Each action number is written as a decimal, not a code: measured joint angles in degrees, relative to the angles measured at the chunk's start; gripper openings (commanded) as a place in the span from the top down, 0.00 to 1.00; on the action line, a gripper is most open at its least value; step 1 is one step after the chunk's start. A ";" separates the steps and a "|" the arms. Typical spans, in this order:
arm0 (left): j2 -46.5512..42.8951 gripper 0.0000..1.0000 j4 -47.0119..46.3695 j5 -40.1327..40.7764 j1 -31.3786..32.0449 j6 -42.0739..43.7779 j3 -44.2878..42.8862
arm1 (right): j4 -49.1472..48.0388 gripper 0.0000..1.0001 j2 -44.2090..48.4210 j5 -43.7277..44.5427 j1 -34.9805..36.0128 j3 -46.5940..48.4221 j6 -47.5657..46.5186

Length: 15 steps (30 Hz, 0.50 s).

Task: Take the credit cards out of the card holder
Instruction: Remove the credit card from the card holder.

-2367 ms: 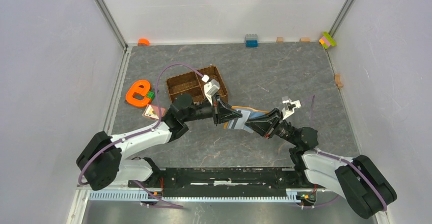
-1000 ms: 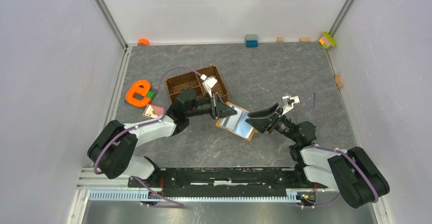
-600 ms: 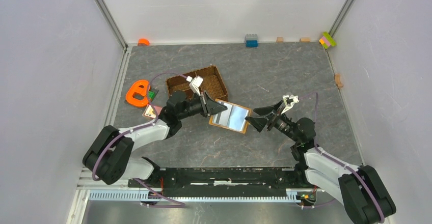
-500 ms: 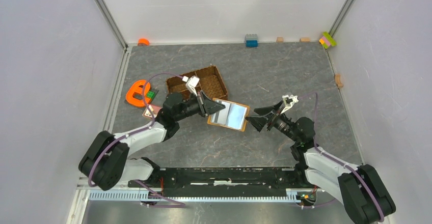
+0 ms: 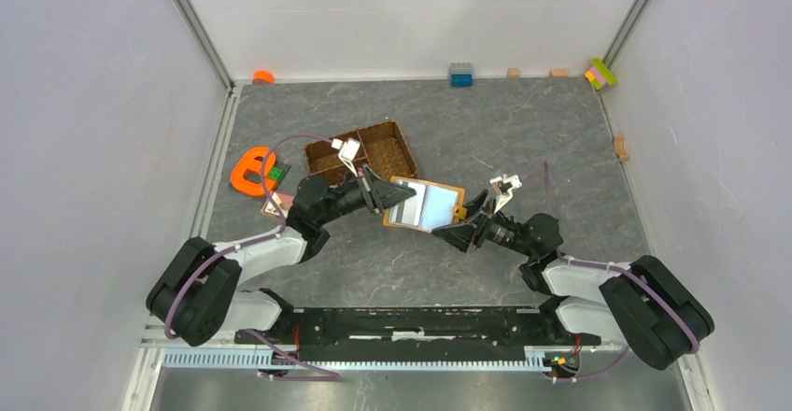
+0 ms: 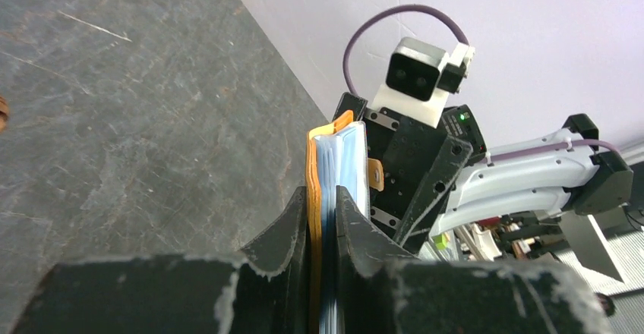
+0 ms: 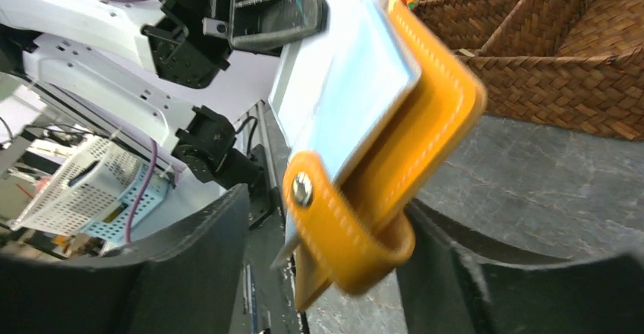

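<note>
Left gripper [image 6: 323,224] clamps one end of the open orange card holder [image 5: 425,204], which is held tilted above the table [image 5: 523,140], just nearer than the woven tray [image 5: 360,154]. The right gripper [image 7: 334,228], fingers spread, brackets the holder's snap tab [image 7: 304,190]; whether they touch cannot be judged. The credit cards cannot be told from the pale blue lining, which is seen edge-on or blurred. The left arm partly hides a small flat tan item [image 5: 276,205] near the orange e-shaped toy [image 5: 250,170]. Bricks [image 5: 460,75] line the far wall.
</note>
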<state>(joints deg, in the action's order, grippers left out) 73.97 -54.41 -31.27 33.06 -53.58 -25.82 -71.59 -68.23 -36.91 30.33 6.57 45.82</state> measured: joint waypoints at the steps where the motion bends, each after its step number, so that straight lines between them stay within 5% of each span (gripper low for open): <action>1: 0.68 0.98 -0.52 -0.44 0.31 -0.26 -0.02 | -0.24 0.45 -0.28 -0.02 0.07 0.09 -0.09; 3: 1.92 0.98 -0.79 -1.05 1.29 -0.42 -0.31 | -0.85 0.72 -0.76 -0.11 0.07 0.09 0.07; 6: 3.76 0.91 0.31 -2.08 3.28 -0.31 -2.10 | -2.05 1.00 -1.07 -0.17 0.07 0.09 1.07; 10: 4.28 0.73 2.69 -2.14 3.72 0.11 -4.24 | -4.74 1.00 -2.16 -0.15 -0.07 0.04 3.54; 15: 4.74 0.69 8.70 -2.05 4.04 1.22 -6.99 | -10.67 1.00 -6.14 -0.76 -1.77 -1.18 9.99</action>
<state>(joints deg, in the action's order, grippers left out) 78.72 -45.71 -33.32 37.10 -52.36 -32.82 -82.26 -74.37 -37.67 28.56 5.39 55.81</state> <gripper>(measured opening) 0.285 0.113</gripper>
